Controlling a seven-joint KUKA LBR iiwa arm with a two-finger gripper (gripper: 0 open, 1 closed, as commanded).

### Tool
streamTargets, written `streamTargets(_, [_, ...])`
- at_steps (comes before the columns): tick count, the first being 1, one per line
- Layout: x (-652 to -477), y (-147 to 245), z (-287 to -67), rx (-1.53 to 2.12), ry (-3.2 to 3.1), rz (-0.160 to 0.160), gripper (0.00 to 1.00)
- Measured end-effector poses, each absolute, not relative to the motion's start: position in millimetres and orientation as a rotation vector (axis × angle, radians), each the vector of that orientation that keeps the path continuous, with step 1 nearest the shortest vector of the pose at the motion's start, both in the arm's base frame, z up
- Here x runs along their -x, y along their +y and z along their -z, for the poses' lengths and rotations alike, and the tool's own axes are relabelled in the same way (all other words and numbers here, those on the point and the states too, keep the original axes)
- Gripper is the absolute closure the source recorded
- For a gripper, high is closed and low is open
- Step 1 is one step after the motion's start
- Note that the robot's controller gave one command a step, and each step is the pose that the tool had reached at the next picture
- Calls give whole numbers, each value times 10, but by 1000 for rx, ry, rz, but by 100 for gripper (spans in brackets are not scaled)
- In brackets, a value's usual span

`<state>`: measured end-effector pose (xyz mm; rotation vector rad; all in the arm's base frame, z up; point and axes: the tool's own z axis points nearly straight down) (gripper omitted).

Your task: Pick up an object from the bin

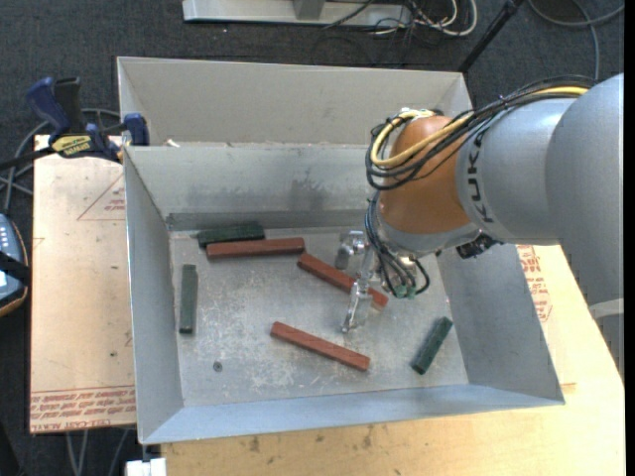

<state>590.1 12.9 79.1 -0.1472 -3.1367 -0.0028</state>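
Showing "KUK" lettering, grey arm [556, 157] hangs over central red-brown bar [319, 268].

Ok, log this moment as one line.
end effector: down in grey metal bin, over right end of slanted red-brown rectangular bar | nearby: lower red-brown bar, right-hand dark green bar | grasp: not confirmed

i count six sticks in all. three are reddish-brown: upper red stick [255, 248] left of centre, middle red stick [319, 269], lower red stick [319, 346]. three are dark green: upper green stick [230, 234], left green stick [187, 298], right green stick [432, 345].
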Motion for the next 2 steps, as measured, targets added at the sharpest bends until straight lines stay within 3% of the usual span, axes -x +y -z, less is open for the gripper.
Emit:
streamTargets(1, [-5906,123,-833,148,-3140,2,100])
streamTargets(2, [-5818,38,-2284,175,-3148,2,100])
